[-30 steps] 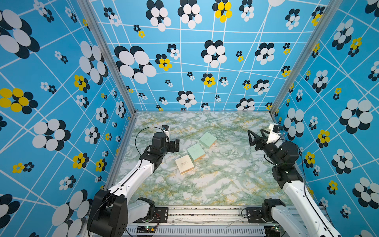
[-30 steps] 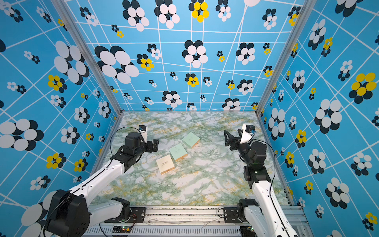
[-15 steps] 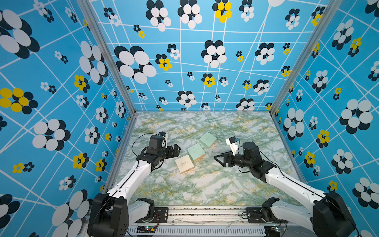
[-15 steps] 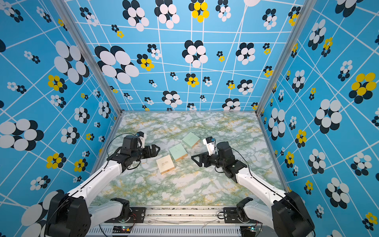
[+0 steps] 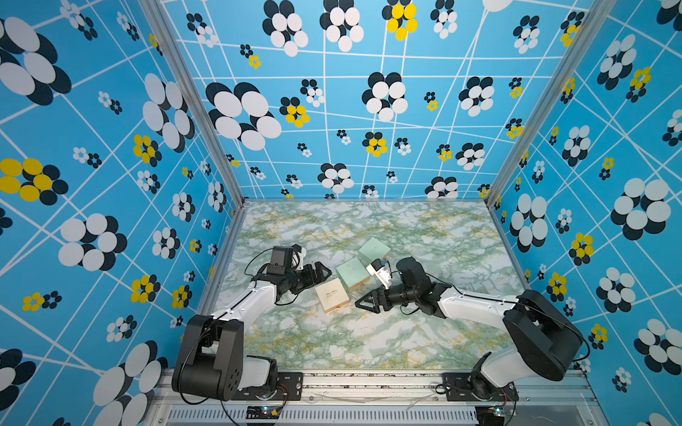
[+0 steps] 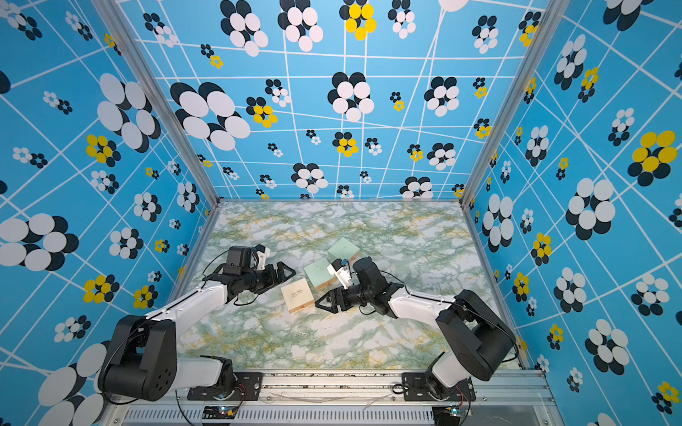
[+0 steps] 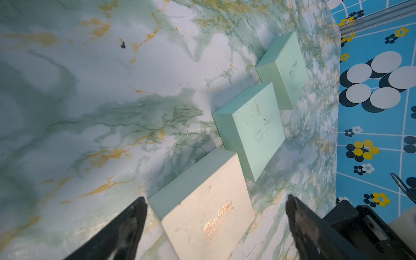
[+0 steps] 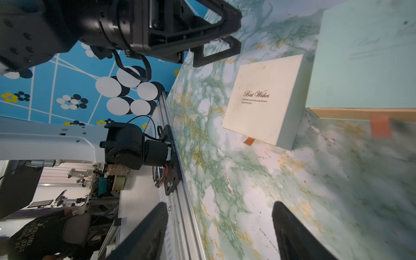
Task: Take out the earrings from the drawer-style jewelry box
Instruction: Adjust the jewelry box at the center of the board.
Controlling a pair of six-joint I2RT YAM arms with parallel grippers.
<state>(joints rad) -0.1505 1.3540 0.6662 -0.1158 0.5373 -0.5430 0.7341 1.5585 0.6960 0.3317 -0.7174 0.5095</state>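
- My left gripper [image 7: 215, 200] has its fingers spread as wide as they go, with nothing between them. It points at the cream box [image 5: 332, 295], near it but apart.
- My right gripper [image 8: 219, 204] is also spread and empty. It sits low over the marble table [image 5: 369, 343], just beside the cream box on its opposite side.
- Earrings: 0 in sight. I judge they lie inside the closed drawers, but I cannot tell which box holds them.
- Boxes: 3, in a diagonal row. There is 1 cream box nearest my base and 2 mint ones beyond it, the middle mint box [image 5: 352, 272] and the far mint box [image 5: 373, 249]. Neighbouring corners sit close together.
- Pull tabs: 2 show in the right wrist view. A small orange tab [image 8: 248, 141] sticks out of the cream box, and a blurred orange tab [image 8: 380, 126] sits on the middle mint box's tan drawer edge. I cannot see a tab on the far box.
- Handling the box: I expect light, stiff card with a smooth sleeve that would skate on the marble. So 1 gripper should brace the sleeve by its side walls while the other pinches the tab and draws it straight out.
- Handling the earrings: I expect them to be tiny, hard, nearly weightless and quick to roll or slip away. I would take each 1 with my fingertips almost closed, gently, on its bead or its post.
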